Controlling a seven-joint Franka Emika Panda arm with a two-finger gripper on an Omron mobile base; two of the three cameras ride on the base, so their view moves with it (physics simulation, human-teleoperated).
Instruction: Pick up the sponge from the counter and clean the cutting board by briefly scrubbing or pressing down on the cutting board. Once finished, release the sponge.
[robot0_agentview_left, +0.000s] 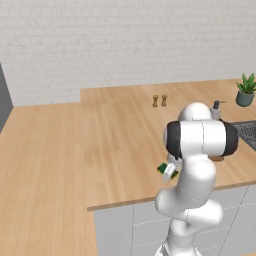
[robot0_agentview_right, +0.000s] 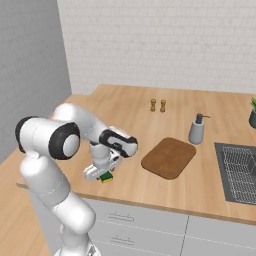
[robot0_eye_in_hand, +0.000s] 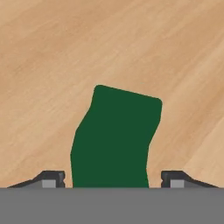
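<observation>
The sponge (robot0_eye_in_hand: 114, 138) is seen between the two fingertips of the gripper (robot0_eye_in_hand: 113, 178) in the hand view, green top toward the camera. A narrow strip of wood is visible between each tip and the sponge's side, so the jaws are recorded as standing apart from it, moderately wide, gripping nothing. The sponge's outline is bent to one side.

In the right base view the sponge (robot0_agentview_right: 106, 176) is found on the counter (robot0_agentview_right: 130, 115) near its front edge, directly under the lowered gripper (robot0_agentview_right: 104, 172), with a yellow layer showing below the green. It lies well to the left of the cutting board (robot0_agentview_right: 169, 157) and is not touching it. In the left base view the sponge (robot0_agentview_left: 164, 169) is partly hidden beside the arm.

No brand, label or legible writing can be made out on any item.

Containers: a soap dispenser (robot0_agentview_right: 197, 129) is noted just behind the board; its contents cannot be seen. A sink (robot0_agentview_right: 240, 172) holding a wire rack is noted at the right. A potted plant (robot0_agentview_left: 246, 90) stands at the far right corner. Two small shakers (robot0_agentview_right: 158, 105) stand side by side farther back.
</observation>
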